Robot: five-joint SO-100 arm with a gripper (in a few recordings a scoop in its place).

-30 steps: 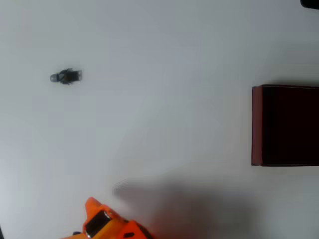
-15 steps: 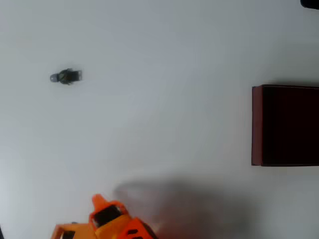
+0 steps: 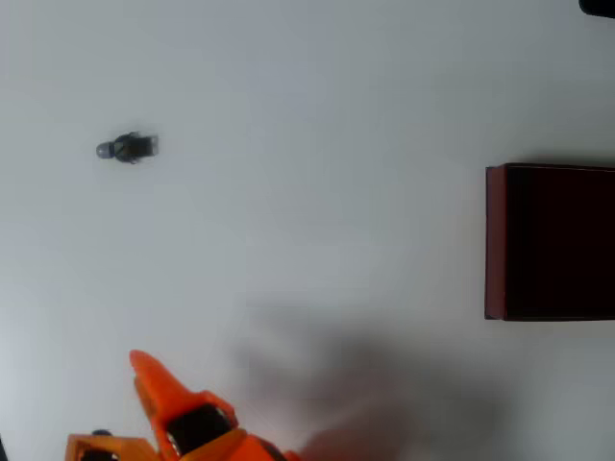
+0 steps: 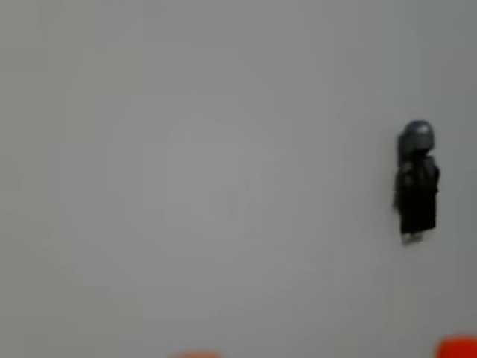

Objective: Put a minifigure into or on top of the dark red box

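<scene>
Dark red box (image 3: 495, 240) holds nothing visible; minifigure (image 3: 127, 147) lies on table far left; claw (image 3: 144, 384) state unclear.

Bright, even light; soft blurry shadow; wrist view unsharp.

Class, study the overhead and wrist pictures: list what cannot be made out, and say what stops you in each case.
- Box, overhead view: its right part is cut off by the picture's edge; the inside is too dark to read.
- Pincer, overhead view: partly cut off by the bottom edge, so open or shut is unclear.
- Minifigure, wrist view: blurred; in the overhead view it is too small for detail.
</scene>
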